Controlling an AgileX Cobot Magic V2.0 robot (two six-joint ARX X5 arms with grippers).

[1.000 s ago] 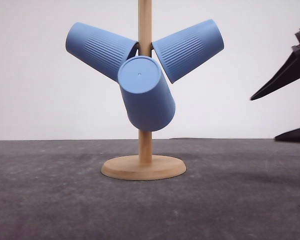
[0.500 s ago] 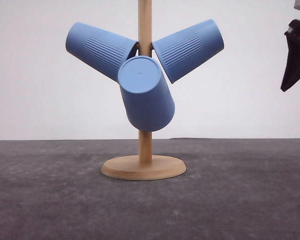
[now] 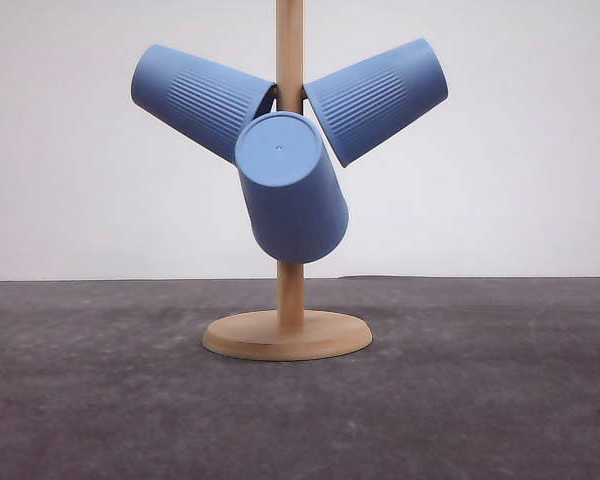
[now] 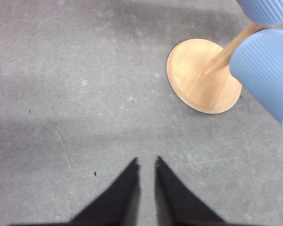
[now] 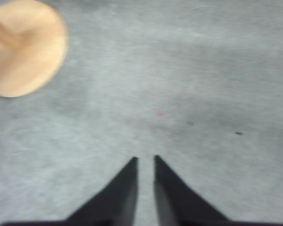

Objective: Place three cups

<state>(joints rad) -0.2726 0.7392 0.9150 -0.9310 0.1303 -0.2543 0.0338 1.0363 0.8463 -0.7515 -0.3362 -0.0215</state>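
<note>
Now all three light-blue ribbed plastic cups [image 3: 290,185] hang upside down on the pegs of the tall wooden stand [image 3: 288,335] so they stay put, while the left gripper [image 4: 146,165] and right gripper [image 5: 145,162] hover empty over the grey table [image 3: 480,400], black fingers nearly pressed together.

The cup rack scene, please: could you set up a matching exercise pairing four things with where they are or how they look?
Things:
1. left cup
2. right cup
3. front cup
4. round wooden base

Descriptions:
A. flat bottom facing the camera
B. resting on the grey table
C. bottom pointing up and to the left
D. bottom pointing up and to the right

Pairs: 1-C, 2-D, 3-A, 4-B
</note>
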